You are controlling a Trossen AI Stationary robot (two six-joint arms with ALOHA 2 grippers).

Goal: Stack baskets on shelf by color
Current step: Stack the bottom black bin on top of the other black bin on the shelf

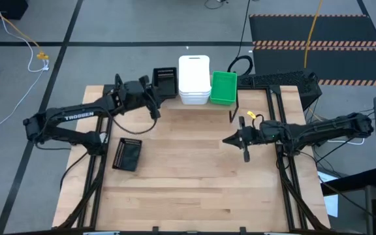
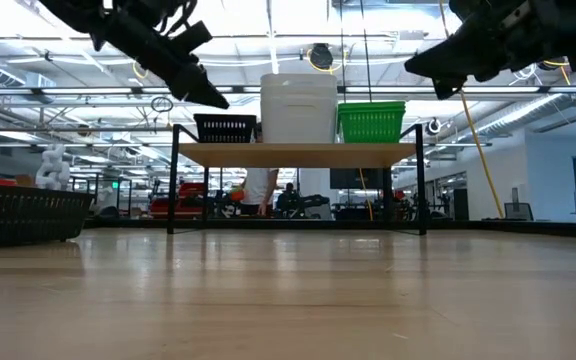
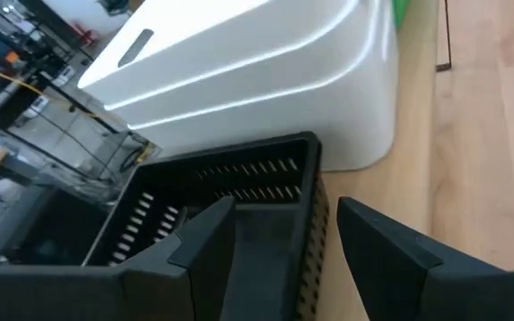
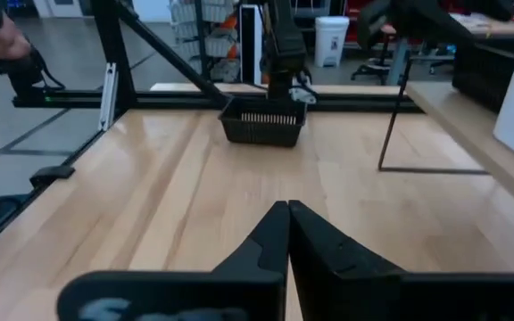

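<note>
On the shelf [image 2: 298, 154] stand a black mesh basket [image 1: 166, 81] [image 3: 230, 178], a stack of white baskets [image 1: 194, 78] [image 2: 298, 105] and green baskets [image 1: 224, 87] [image 2: 372, 120], side by side. My left gripper [image 1: 156, 98] [image 3: 284, 209] is open and hovers just above the near end of the black basket, one finger over its inside and one outside. The low view shows the left gripper [image 2: 208, 98] clear of the basket's rim. Another black basket [image 1: 127, 155] [image 4: 263, 123] rests on the tabletop at the left. My right gripper [image 1: 229, 140] [image 4: 288, 207] is shut, above the table's right middle.
The shelf's thin black legs [image 1: 231, 114] stand near the right gripper. Bare wooden tabletop [image 1: 188, 183] spreads across the middle and near side. Cables and a dark mat lie on the floor beyond the far edge. People and furniture show far off in the room.
</note>
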